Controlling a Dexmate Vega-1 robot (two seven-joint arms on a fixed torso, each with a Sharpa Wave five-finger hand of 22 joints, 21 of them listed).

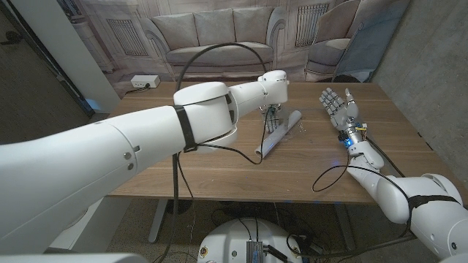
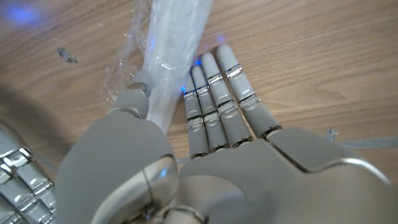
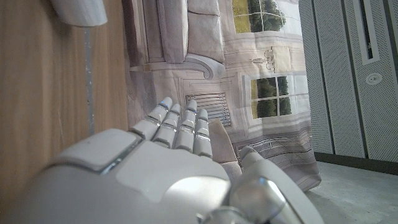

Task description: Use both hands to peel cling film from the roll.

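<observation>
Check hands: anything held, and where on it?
Left hand straddles the cling film roll, thumb one side, fingers the other; grip unclear. Right hand holds nothing.

A printed backdrop (image 1: 219,33) showing a grey sofa and rectangular windows is hanging behind the wooden tabletop (image 1: 219,175). A white power strip (image 1: 145,82) is sitting at the far left corner, and a grey concrete wall (image 1: 431,51) is rising on the right.

In the head view the left hand (image 1: 273,115) is visible below the end of the left arm, with its fingers down at the cling film roll (image 1: 281,135). The left wrist view cuts the roll (image 2: 171,56) at the picture's edge; loose film beside it is crumpled and unclear. The right wrist view cuts off the right hand (image 3: 168,168) at the wrist.
</observation>
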